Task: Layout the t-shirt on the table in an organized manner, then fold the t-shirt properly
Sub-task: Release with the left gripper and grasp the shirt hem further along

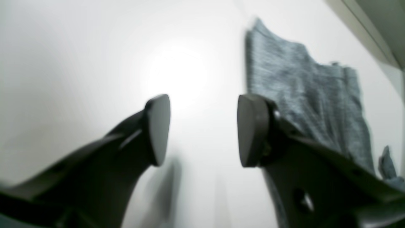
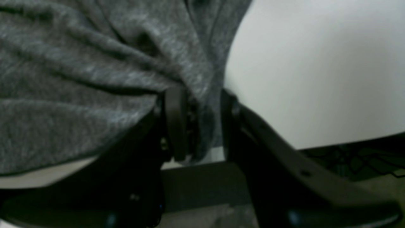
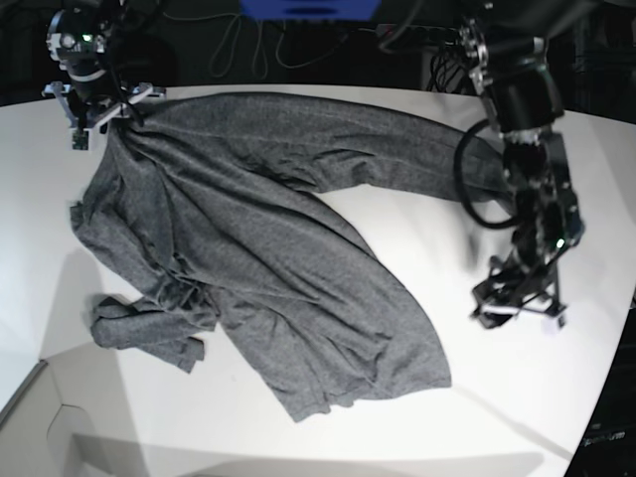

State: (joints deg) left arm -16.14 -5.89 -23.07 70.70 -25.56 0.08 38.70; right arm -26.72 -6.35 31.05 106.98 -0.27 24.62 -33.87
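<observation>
The dark-grey t-shirt [image 3: 268, 238] lies wrinkled across the white table [image 3: 497, 397], one sleeve bunched at the near left. My right gripper [image 3: 102, 121] is at the shirt's far left corner. In the right wrist view its fingers [image 2: 175, 123] stand apart with a fold of the t-shirt [image 2: 79, 79] hanging between them, at the table [image 2: 316, 79] edge. My left gripper [image 3: 519, 313] hovers over bare table, right of the shirt. In the left wrist view it [image 1: 204, 129] is open and empty, the t-shirt [image 1: 303, 88] lying beyond its right finger on the table [image 1: 79, 63].
The table's curved edge [image 3: 596, 417] runs down the right side. A white panel [image 3: 40, 417] sits at the near left corner. Dark floor with cables [image 3: 248, 40] and a blue object [image 3: 308, 8] lie past the far edge.
</observation>
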